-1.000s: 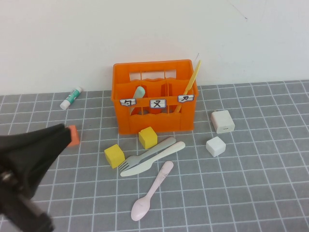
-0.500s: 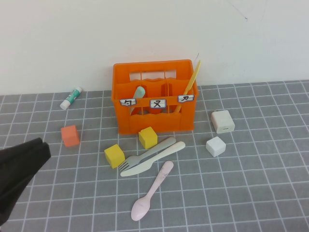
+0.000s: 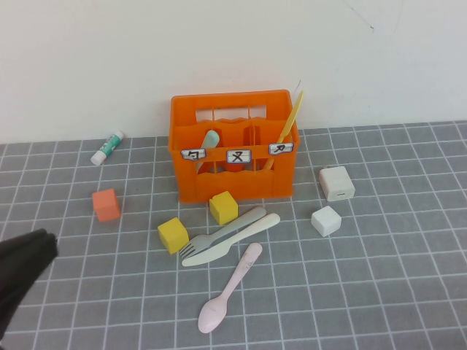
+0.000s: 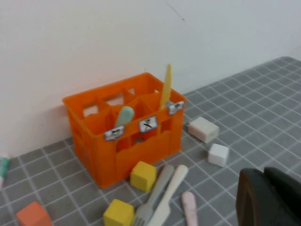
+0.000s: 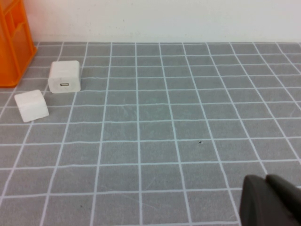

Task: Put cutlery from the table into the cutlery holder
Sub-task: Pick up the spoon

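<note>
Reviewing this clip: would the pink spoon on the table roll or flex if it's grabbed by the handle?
The pink spoon looks like rigid plastic, so probably stiff and light. It lies flat, so rolling seems unlikely. Its thin, smooth handle may slip or pivot in the jaws.

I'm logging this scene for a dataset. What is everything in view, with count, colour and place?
cutlery holder: 1, orange, at the back of the table by the wall
yellow knife: 1, standing in the holder's right compartment
mint-green spoon: 1, in the holder's left compartment
grey fork: 1, flat in front of the holder
cream-white knife: 1, alongside the fork
pink spoon: 1, nearest the robot
yellow cubes: 2, in front of the holder
orange cube: 1, left of the holder
white blocks: 2, right of the holder
glue stick: 1, far left by the wall
table: 1, grey, white grid
left tool: shut, low at the left edge
right tool: shut, over bare table on the right
</note>
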